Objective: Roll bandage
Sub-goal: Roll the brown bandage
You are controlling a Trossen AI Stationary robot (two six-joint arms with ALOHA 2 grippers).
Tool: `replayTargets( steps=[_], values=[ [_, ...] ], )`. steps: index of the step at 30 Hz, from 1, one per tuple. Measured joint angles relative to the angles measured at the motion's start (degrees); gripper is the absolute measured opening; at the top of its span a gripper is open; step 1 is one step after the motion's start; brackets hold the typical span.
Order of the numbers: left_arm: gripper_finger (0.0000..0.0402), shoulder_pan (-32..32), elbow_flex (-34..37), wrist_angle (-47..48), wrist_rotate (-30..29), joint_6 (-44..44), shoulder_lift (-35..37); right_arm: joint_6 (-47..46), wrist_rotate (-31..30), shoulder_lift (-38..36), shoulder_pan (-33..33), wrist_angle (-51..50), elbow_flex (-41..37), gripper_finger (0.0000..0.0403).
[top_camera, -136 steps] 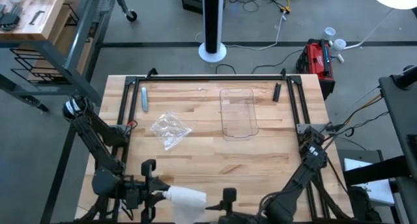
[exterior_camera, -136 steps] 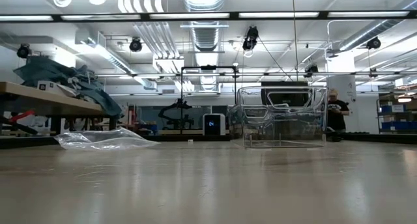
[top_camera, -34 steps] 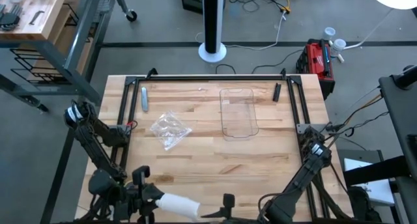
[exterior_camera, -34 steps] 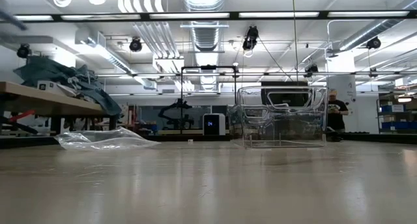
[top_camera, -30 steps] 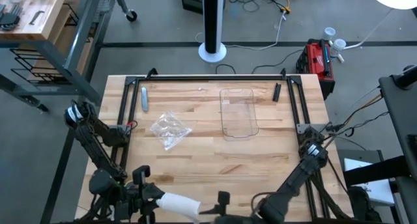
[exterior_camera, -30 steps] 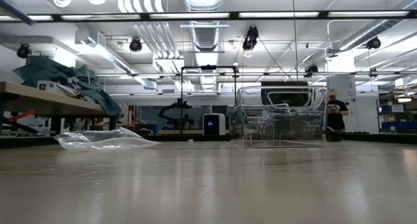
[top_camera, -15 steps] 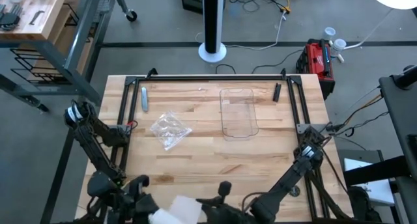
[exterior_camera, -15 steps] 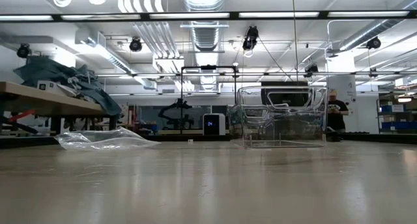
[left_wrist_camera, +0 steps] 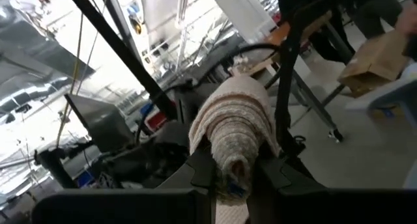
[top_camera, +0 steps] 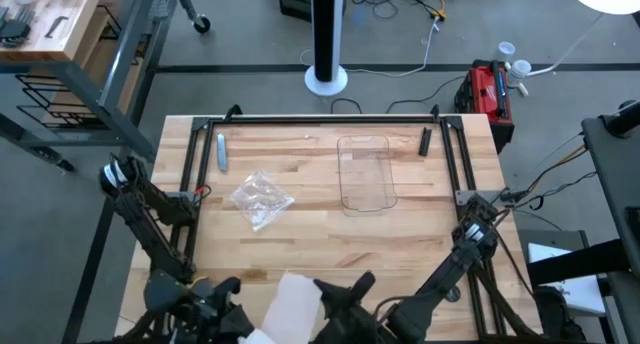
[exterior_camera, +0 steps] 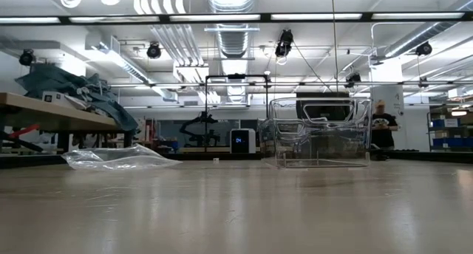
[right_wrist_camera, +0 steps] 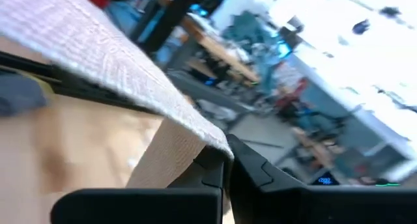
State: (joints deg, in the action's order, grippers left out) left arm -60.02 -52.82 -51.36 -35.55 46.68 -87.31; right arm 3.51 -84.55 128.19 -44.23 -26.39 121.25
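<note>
Woven matt gauze bandage (left_wrist_camera: 232, 129), crinkled glossy plastic wrapper (top_camera: 261, 199), clear smooth plastic tray (top_camera: 366, 174), pale wood table (top_camera: 300, 239)

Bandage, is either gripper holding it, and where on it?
Both. The left gripper clamps the rolled end of the bandage; the right gripper pinches the loose strip's edge.

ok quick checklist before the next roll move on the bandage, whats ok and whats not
1. Left tool grips the roll: ok, the whitish rolled gauze bandage sits clamped between its fingers.
2. Right tool holds the loose end: ok, its fingers are pinched on the strip's edge.
3. Strip between the two tools is flat: ok, a wide white band runs between them at the table's near edge.
4. Wrinkly clear plastic wrapper out of the way: ok, it lies mid-table, apart from both tools.
5. Clear rectangular plastic tray out of the way: ok, farther back.
6. Roll wound tight: cannot tell.
</note>
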Motion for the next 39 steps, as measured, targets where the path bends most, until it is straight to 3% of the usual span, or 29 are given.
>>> replayTargets(
  steps=[4,9,16,23,27,33,39],
  values=[
    [0.0036,0.9,0.0,1.7,-0.2,-2.0,0.0,7.6,-5.0,-1.4,-0.3,0.0,0.2,0.0001],
    [0.0036,2.8,0.0,6.2,-0.5,-7.5,0.0,15.6,-5.4,-4.7,-0.4,0.0,0.2,0.0000],
    [0.0036,5.3,0.0,12.0,-2.6,-13.0,0.0,25.9,-0.5,-7.4,-2.4,2.7,0.3,0.0000],
    [0.0036,8.5,0.0,16.5,-2.7,-19.0,0.0,41.0,1.9,-7.4,-3.9,14.9,0.3,0.0000],
    [0.0036,10.1,0.0,18.5,-3.7,-21.8,0.0,42.2,3.9,-7.2,-4.4,16.5,0.3,0.0000],
    [0.0036,10.3,0.0,19.5,-15.2,-23.2,-0.3,39.9,4.7,-7.2,-5.8,16.4,0.2,0.0000],
    [0.0036,10.3,0.0,19.0,-21.3,-23.9,-0.3,35.4,7.0,-6.6,-6.6,16.5,0.1,0.0000]
  ],
)
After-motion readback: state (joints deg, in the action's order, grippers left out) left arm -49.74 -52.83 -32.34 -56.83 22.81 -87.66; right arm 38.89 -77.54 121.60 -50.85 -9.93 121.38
